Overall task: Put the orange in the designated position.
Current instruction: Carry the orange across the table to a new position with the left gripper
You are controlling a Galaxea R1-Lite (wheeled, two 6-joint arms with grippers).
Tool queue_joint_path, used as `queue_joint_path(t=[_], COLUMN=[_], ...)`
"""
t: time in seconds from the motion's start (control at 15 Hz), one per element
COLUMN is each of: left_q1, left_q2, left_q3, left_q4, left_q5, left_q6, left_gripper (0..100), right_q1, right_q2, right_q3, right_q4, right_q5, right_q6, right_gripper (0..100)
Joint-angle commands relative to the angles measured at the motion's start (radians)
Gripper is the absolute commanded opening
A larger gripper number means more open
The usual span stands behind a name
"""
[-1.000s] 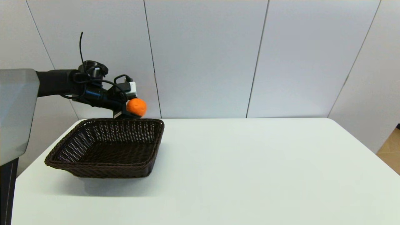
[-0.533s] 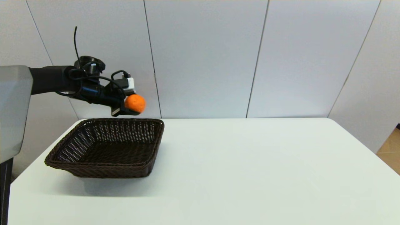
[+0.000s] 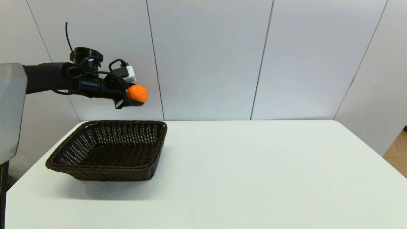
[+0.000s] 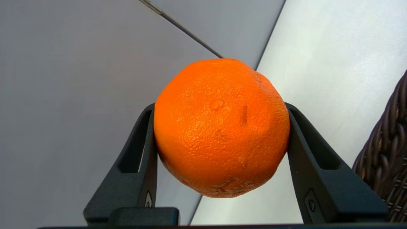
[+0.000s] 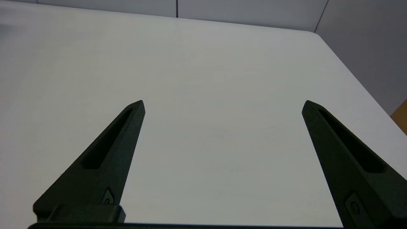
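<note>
Holding the orange [image 3: 137,93] clamped between the two black fingers [image 4: 144,152] of the left gripper [image 3: 135,97], one finger pressing each flank of the fruit, well up in the air and touching nothing else. Hanging at about 12 o'clock from the dark wicker basket [image 3: 95,173], above its far rim toward the far right corner, with clear air between fruit and weave. Sitting at roughly 9 o'clock on the white worktop [image 3: 254,165], the basket showing nothing inside it. Carrying a fruit close to round, a little flattened, so offering no long axis to line up. Judging the basket to be the likely designated position, though nothing marks it as such; if so, needing the orange brought back toward 6 o'clock, over the basket's middle, and lowered before parting the fingers, since dropping it from here risks clipping the rim or rolling off behind. Leaving the right gripper [image 5: 222,105] idle over bare worktop, fingers spread wide apart on nothing, much farther from the fruit than the left.
</note>
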Motion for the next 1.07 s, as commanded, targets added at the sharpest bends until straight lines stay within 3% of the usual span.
queue_joint_path(t=[0.07,0.33,1.07], left_q1=[-0.001,0.002,0.006], left_q2=[0.026,0.047,0.066], left_q3=[0.000,0.000,0.000], left_q4=[0.045,0.109,0.101], left_q5=[0.001,0.007,0.018], left_q6=[0.006,0.006,-0.024], left_gripper=[0,0,0], right_q1=[0.000,0.000,0.000], right_q2=[0.000,0.000,0.000], right_q3=[0.000,0.000,0.000], right_q4=[0.000,0.000,0.000], right_q5=[0.001,0.001,0.001], right_q6=[0.000,0.000,-0.001], right_gripper=[100,100,100])
